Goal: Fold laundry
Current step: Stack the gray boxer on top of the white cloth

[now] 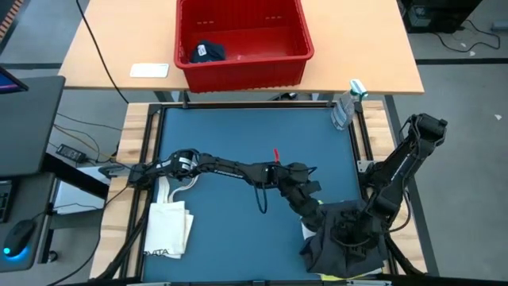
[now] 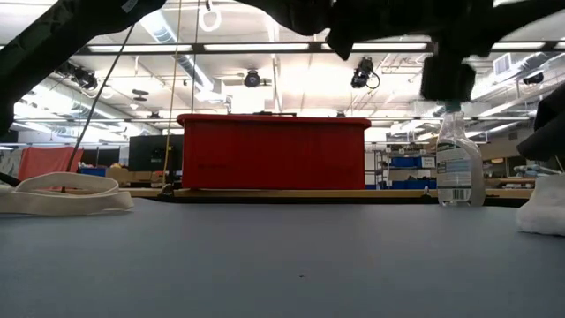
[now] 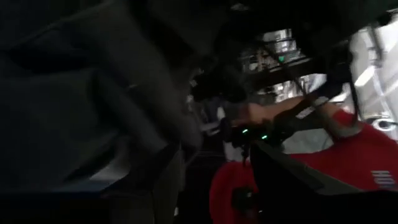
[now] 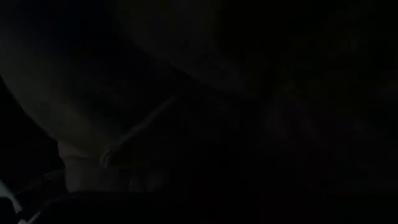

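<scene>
- The blue table point(image 1: 238, 151) is the biggest thing; it fills the middle of the high view, and both dark arms reach over it.
- The red bin point(image 1: 242, 40) sits on the wooden desk point(image 1: 119, 40) past the far edge of the table; a small dark cloth piece point(image 1: 206, 52) lies inside it, near its left wall.
- The big dark grey garment point(image 1: 349, 246) lies bunched up at the near right corner of the table; a bit of white cloth point(image 1: 305, 230) peeks out at its left edge, and a thin strip of yellow point(image 1: 349, 276) shows under its near edge.
- The left arm stretches from the left side across the table; the left gripper point(image 1: 313, 208) is at the left edge of the grey garment; its jaws are about half open but lost against the dark cloth, so no one can tell if they hold anything.
- The right arm bends down from the right side; the right gripper point(image 1: 349, 230) is down on top of the grey garment; its jaws are nearly shut; its wrist view is almost all dark, so what they hold cannot be told.
- The cream tote bag point(image 1: 169, 226) lies flat near the left edge of the table, with its long handles toward the far side.
- A clear bottle point(image 1: 345, 107) stands at the far right corner of the table.
</scene>
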